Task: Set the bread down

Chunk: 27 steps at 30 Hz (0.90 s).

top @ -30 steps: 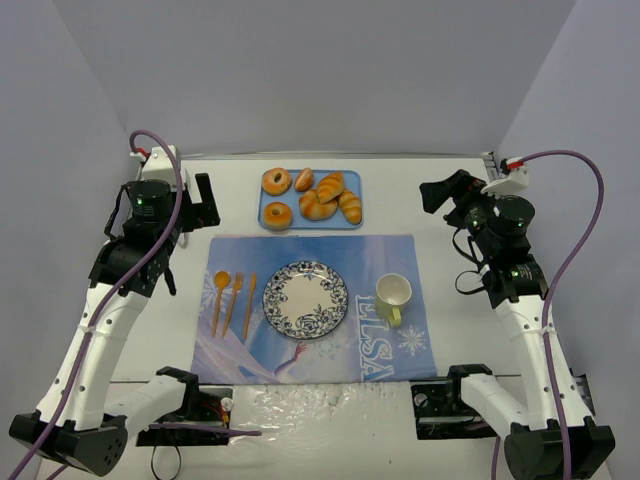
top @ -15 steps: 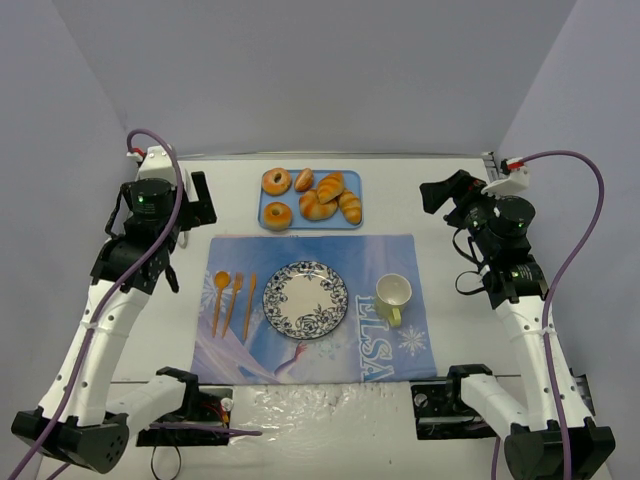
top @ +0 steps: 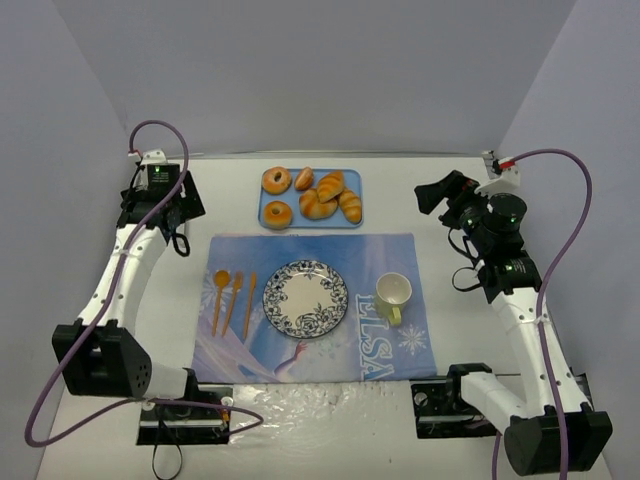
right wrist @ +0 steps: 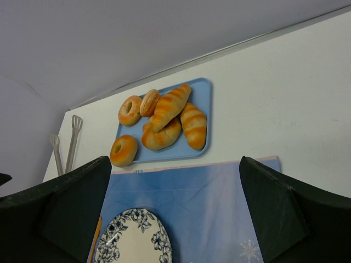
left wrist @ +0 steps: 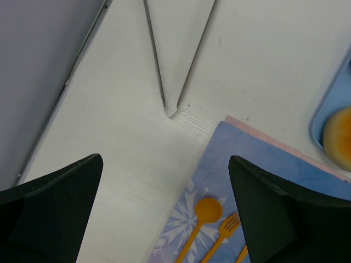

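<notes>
Two near-identical golden ring donuts lie on the blue tray point(top: 345, 222): a near one point(top: 277, 215) at its front left and a far one point(top: 277, 181) behind it. I cannot tell which is the bread. Both show in the right wrist view, near point(right wrist: 123, 150) and far point(right wrist: 130, 110). The near one peeks in at the left wrist view's right edge point(left wrist: 340, 137). My left gripper point(top: 183, 215) is open and empty, left of the tray, over bare table point(left wrist: 164, 219). My right gripper point(top: 435, 195) is open and empty, right of the tray point(right wrist: 175, 219).
Ridged crescent rolls point(top: 325, 195) fill the tray's right side. A patterned plate point(top: 306, 299) sits mid placemat point(top: 390, 255), with an orange spoon point(top: 220, 290), fork and knife on its left and a yellow mug point(top: 392, 295) on its right. Metal tongs point(left wrist: 170, 66) lie left of the tray.
My left arm has swung back and left, carrying its gripper closer to the far-left corner. My right gripper has shifted slightly left. The breads have not moved.
</notes>
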Available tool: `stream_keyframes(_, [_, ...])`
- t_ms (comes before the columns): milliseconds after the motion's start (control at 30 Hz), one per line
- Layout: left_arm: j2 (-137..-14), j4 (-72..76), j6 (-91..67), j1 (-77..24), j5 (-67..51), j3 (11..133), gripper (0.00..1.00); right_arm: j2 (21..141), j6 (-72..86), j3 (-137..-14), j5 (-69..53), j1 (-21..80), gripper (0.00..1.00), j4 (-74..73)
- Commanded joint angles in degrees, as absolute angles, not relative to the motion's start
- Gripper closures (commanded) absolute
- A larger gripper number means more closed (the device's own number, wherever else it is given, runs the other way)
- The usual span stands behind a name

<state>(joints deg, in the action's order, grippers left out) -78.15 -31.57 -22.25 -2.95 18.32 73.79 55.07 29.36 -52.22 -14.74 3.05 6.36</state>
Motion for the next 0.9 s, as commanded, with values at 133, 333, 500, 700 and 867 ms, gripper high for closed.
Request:
stream_keyframes(133, [-87.6, -27.0, -25.4, 3.2, 17.9, 78.9, 0.03, 56.0, 30.3, -51.9, -16.5, 3.2, 0.00, 13.6])
stream_keyframes(333, [-97.9, -24.1, -24.5, 3.9, 17.7, 82.3, 0.03, 56.2, 29.7, -52.2, -16.2, 3.2, 0.00, 13.6])
stream_keyframes(500, [-103.7, -22.7, -24.5, 4.6, 16.9, 84.4, 0.03, 55.7, 29.1, -51.5, -15.2, 3.1, 0.00, 13.6])
stream_keyframes(700, [-107.4, -21.6, -24.2, 6.1, 15.5, 85.9, 0.03, 56.9, 28.6, -51.3, -15.2, 3.1, 0.00, 14.2])
stream_keyframes(867, [-110.1, -21.5, -23.8, 7.0, 13.9, 87.1, 0.03, 57.3, 28.8, -50.3, -15.4, 3.1, 0.00, 15.6])
